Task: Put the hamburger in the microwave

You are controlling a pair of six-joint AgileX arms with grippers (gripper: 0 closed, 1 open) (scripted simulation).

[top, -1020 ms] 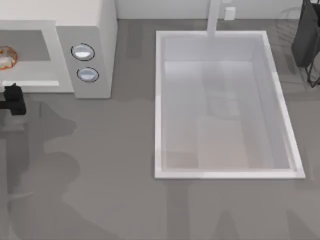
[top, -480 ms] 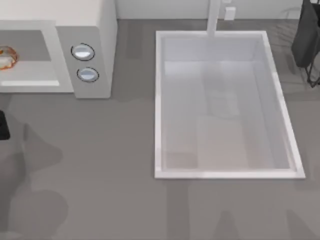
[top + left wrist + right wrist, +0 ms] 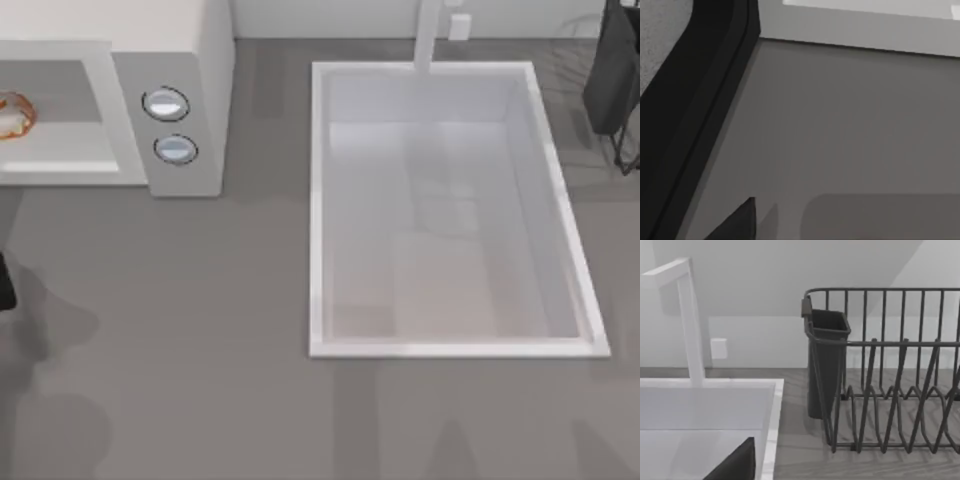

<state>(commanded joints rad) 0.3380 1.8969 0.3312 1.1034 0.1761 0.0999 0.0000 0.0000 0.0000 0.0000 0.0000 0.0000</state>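
1. Cream-white and orange-brown, the hamburger [image 3: 12, 113] lay inside the grey cavity of the microwave [image 3: 190, 60], at the far left corner of the worktop [image 3: 220, 330], cut by the left edge of the top view.
2. Two round silver-blue dials [image 3: 166, 104] sat on the microwave's side panel, facing up toward the overhead camera.
3. A white sink basin [image 3: 318, 200] took the middle and right of the worktop, well apart from the microwave, with a white tap [image 3: 690, 325] at its far rim.
4. A dark dish rack [image 3: 890, 390] with a cutlery cup [image 3: 826, 365] stood beside the basin near the far right corner.
5. The left arm [image 3: 5, 282] showed as a black sliver at the worktop's left edge, nearer than the microwave; whether its jaws were open or closed could not be told.
6. The right wrist camera looked over the basin's rim toward the rack; the right jaws' state could not be told either.
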